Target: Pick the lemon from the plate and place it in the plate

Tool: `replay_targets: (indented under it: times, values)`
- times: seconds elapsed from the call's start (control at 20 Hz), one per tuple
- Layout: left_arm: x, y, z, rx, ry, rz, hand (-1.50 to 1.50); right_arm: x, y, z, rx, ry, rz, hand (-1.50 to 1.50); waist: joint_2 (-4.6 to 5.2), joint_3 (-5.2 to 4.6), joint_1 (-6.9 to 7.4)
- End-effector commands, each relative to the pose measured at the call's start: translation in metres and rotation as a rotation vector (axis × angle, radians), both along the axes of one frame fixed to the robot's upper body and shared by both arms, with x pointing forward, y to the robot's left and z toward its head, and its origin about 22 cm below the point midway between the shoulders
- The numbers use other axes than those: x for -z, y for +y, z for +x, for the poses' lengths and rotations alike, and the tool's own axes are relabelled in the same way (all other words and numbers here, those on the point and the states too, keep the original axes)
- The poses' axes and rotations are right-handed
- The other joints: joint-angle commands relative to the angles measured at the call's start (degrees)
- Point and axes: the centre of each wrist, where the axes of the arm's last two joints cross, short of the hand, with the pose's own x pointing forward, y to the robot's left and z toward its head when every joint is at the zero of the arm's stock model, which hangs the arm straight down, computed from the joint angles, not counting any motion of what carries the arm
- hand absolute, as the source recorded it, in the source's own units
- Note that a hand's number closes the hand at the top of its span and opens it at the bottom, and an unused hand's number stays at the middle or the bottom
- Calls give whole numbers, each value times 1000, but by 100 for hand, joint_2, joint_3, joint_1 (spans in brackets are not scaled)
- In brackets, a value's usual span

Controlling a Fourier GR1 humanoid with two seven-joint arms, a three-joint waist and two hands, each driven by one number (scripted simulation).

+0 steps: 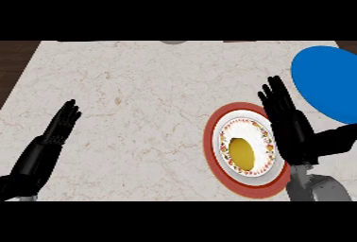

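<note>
On the pale marble bench [140, 118], toward its right side, a red-rimmed patterned plate [245, 189] carries the yellow lemon [241, 150], which lies near the plate's middle. The right hand [289, 125] stands just beside the plate's right edge, fingers [273, 94] straight and released, holding nothing, apart from the lemon. A plain blue plate [327, 82] lies behind it at the right edge. The left hand [49, 142] rests open at the left, fingers up.
</note>
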Motion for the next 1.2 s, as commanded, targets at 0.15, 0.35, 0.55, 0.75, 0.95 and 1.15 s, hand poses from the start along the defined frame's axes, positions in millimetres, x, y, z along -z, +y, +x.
replay_targets:
  times: [0.15, 0.35, 0.55, 0.75, 0.95, 1.15]
  values:
    - [53, -1, -14, -153, 324, -61, 0, -65, -48, 34, -98, -272, -170, 150, 0, -126, 69]
    - [58, -18, -12, -183, 444, -163, 0, -77, -117, 36, 125, -284, -717, 150, 69, -146, -38]
    - [67, -51, -3, -187, 501, -169, 0, -15, -131, 38, 252, -370, -474, -150, -16, -113, 47]
    - [64, -57, 10, -183, 526, -173, 0, 7, -153, 34, 154, -424, -420, -150, -46, -122, 60]
    - [77, -38, 5, -168, 513, -162, 0, -20, -153, 21, 59, -381, -551, -150, -64, -130, 31]
    - [77, -49, 6, -208, 512, -177, 0, -47, -155, 12, -148, -245, -820, -150, -75, -144, -20]
